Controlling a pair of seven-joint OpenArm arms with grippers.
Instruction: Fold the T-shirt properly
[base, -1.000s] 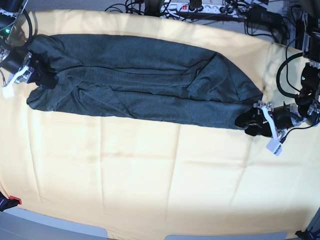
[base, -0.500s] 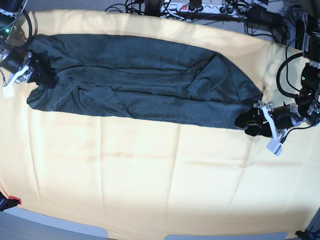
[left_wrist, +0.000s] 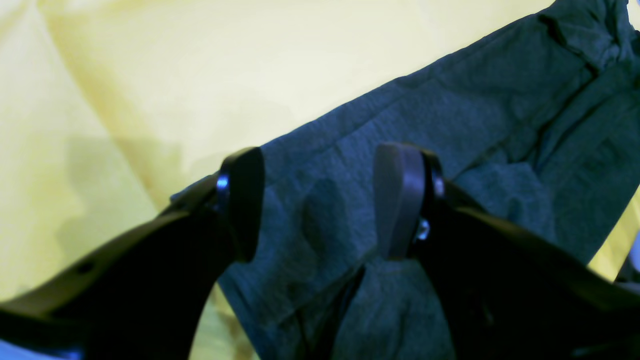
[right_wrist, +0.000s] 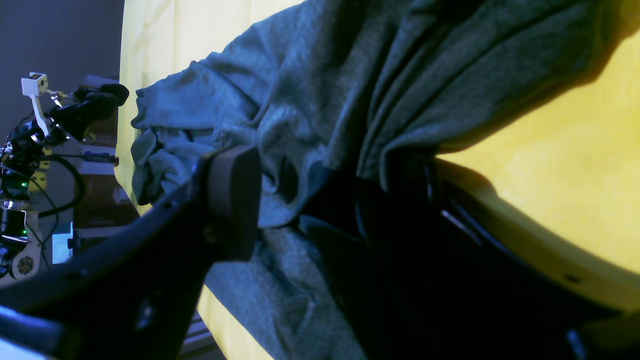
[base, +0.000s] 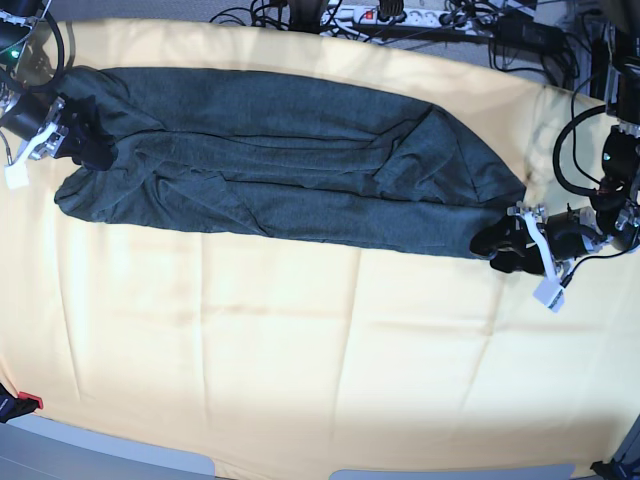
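The T-shirt (base: 280, 165) lay in a long band on the yellow-covered counter (base: 300, 350). The left hand (left_wrist: 320, 200) and right hand (right_wrist: 320, 200) stood apart at its ends.

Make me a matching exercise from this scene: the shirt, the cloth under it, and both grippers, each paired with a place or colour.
Column 1:
1. T-shirt
2. cloth
3. left gripper
4. right gripper

Column 2:
A. yellow, covering the table
B. at the shirt's end on the base view's left
C. dark charcoal, laid out as a long band
D. at the shirt's end on the base view's right

Pairs: 1-C, 2-A, 3-D, 4-B
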